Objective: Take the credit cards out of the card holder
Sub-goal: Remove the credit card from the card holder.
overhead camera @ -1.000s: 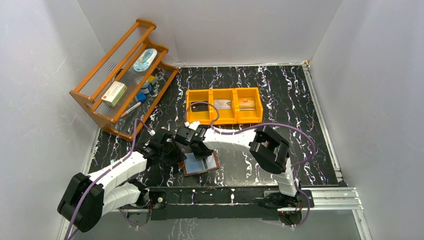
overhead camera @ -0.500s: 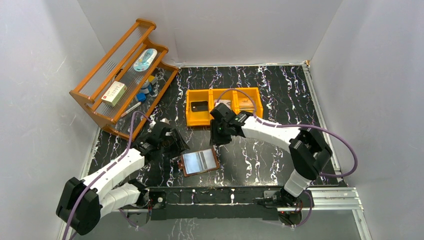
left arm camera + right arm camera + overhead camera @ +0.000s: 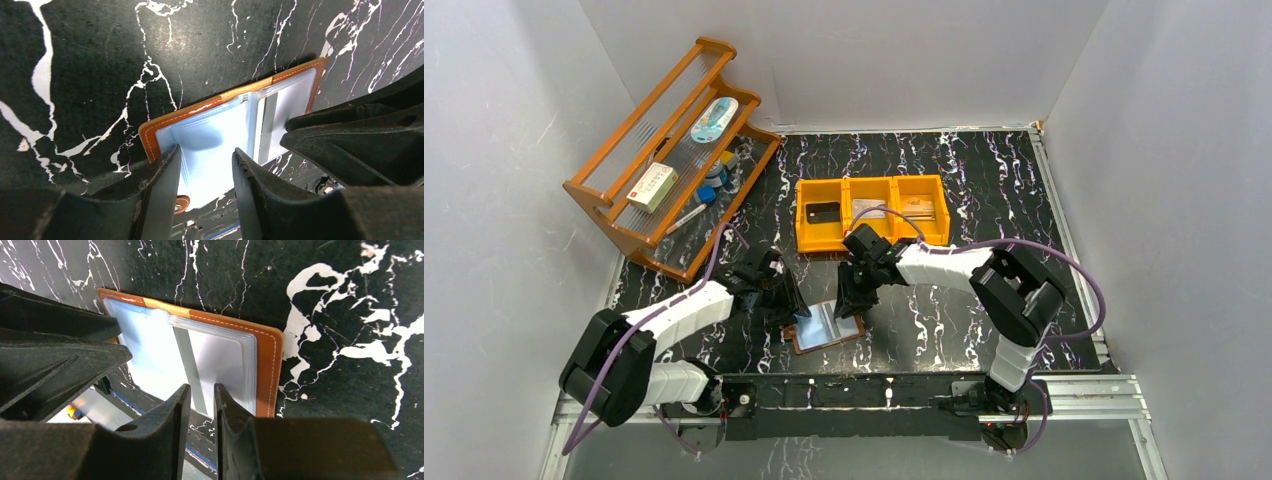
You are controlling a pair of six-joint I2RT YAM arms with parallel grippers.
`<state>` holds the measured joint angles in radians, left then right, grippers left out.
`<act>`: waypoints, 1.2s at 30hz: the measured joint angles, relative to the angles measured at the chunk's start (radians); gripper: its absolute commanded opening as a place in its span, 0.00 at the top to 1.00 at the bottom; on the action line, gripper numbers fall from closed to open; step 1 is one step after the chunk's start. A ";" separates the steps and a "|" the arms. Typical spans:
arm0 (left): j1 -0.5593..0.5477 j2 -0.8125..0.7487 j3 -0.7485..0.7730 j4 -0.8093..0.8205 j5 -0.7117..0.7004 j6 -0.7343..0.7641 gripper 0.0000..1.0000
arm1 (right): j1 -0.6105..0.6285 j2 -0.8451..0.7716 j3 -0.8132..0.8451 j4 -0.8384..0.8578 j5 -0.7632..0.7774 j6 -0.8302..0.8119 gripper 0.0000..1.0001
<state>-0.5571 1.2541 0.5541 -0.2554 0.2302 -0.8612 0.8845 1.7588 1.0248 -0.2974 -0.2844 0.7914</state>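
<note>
Just beneath the left gripper [image 3: 205, 156] and right gripper [image 3: 201, 390], both narrowly parted, lies the card holder [image 3: 828, 327].

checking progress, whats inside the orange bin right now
The orange bin holds one card per compartment: a black card left, a grey card middle, a tan card right. Anything beneath each card is hidden.
</note>
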 measured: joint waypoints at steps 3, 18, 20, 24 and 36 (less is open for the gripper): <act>0.000 0.008 -0.006 0.022 0.014 0.005 0.64 | 0.000 0.006 0.000 0.013 -0.021 0.003 0.64; 0.000 0.000 -0.015 0.031 0.010 0.005 0.65 | -0.039 -0.048 0.032 -0.082 0.084 -0.055 0.62; 0.000 0.000 -0.016 0.031 0.011 0.006 0.65 | -0.038 -0.041 0.032 -0.076 0.068 -0.056 0.62; 0.000 -0.003 -0.017 0.032 0.013 0.005 0.54 | -0.037 -0.011 0.028 -0.058 0.043 -0.058 0.60; 0.000 -0.043 -0.025 0.008 0.011 0.008 0.57 | -0.033 0.019 0.026 -0.050 0.028 -0.059 0.74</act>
<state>-0.5575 1.2114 0.5293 -0.2474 0.2413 -0.8528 0.8516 1.7782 1.0508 -0.3470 -0.2565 0.7326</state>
